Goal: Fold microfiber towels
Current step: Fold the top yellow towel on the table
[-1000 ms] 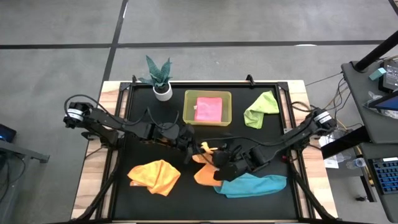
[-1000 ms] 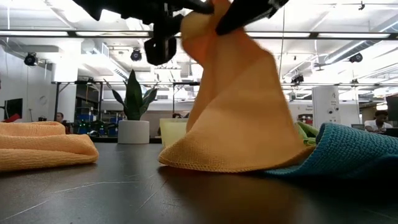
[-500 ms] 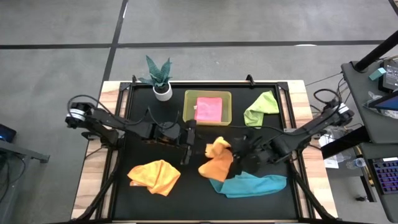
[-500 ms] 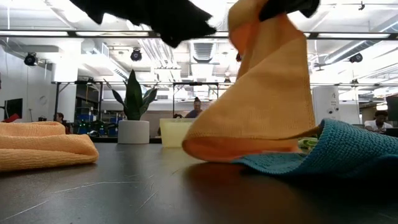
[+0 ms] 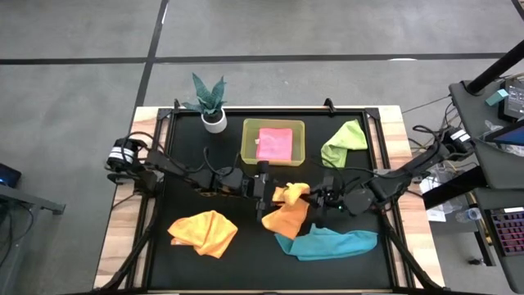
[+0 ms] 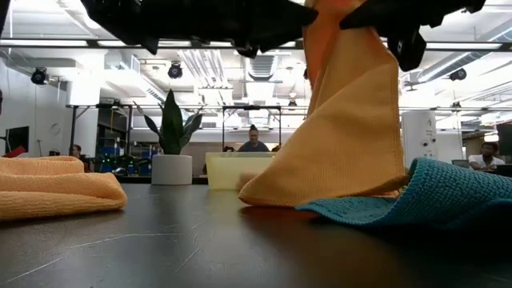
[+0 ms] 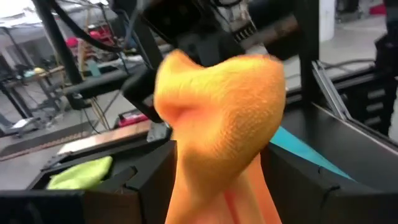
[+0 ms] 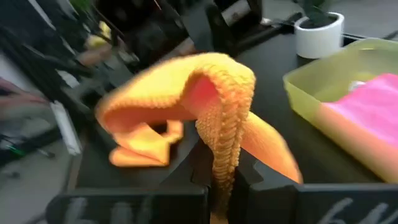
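My right gripper [image 8: 222, 177] is pinched tight on a bunched edge of the orange towel [image 5: 288, 211], which rises in a ridge straight out from between my fingers. My left gripper [image 5: 264, 182] stands open just on the towel's other side, holding nothing; in its wrist view the cloth [image 7: 217, 130] fills the space right in front of it. So the towel hangs between my two grippers at the middle of the surface [image 5: 246, 254], its length running from the held corner down toward the teal towel [image 5: 327, 244], whose edge it overlaps. My left gripper is the one free to take a second corner, I judge.

The low view shows what the high one cannot: the towel [image 6: 344, 144] is lifted into a tent, only its lower hem on the surface. The high view gives the rest: a second orange towel [image 5: 203, 232] crumpled to the left, the pink one [image 5: 274, 143] in the bin [image 5: 248, 141], the green one [image 5: 344, 143] beyond.
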Robot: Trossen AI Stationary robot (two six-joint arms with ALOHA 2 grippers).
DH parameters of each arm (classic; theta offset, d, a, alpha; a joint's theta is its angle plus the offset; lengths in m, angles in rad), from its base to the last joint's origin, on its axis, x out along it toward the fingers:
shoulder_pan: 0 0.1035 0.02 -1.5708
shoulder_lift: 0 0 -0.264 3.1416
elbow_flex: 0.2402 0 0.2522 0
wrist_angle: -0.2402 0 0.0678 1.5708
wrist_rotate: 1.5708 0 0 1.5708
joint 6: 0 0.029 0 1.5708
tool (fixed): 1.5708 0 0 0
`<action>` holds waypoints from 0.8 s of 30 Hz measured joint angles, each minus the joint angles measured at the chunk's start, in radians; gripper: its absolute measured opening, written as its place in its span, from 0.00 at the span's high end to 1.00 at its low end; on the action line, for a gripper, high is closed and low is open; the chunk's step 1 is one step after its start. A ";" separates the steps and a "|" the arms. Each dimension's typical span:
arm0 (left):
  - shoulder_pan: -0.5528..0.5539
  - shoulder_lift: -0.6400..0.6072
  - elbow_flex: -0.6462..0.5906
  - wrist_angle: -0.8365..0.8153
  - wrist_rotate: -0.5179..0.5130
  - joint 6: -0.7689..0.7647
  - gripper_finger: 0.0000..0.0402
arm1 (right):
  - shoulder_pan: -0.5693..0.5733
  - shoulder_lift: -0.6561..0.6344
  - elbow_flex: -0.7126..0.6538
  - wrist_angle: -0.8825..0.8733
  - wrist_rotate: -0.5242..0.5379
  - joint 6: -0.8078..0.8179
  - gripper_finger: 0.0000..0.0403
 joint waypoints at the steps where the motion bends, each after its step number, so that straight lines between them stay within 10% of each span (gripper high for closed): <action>1: 0.000 0.002 0.000 0.011 0.000 0.000 0.47 | -0.001 0.000 -0.012 0.036 -0.003 0.000 0.98; 7: 0.001 0.000 0.002 0.063 -0.021 0.003 0.55 | -0.002 0.005 -0.044 0.103 -0.005 -0.001 0.98; 14: 0.001 -0.006 0.005 0.066 -0.069 -0.093 0.97 | -0.002 0.003 -0.042 0.097 0.004 -0.025 0.96; 24: -0.012 -0.122 0.004 -0.116 -0.005 -0.460 1.00 | 0.001 -0.055 0.037 -0.071 -0.001 -0.135 0.67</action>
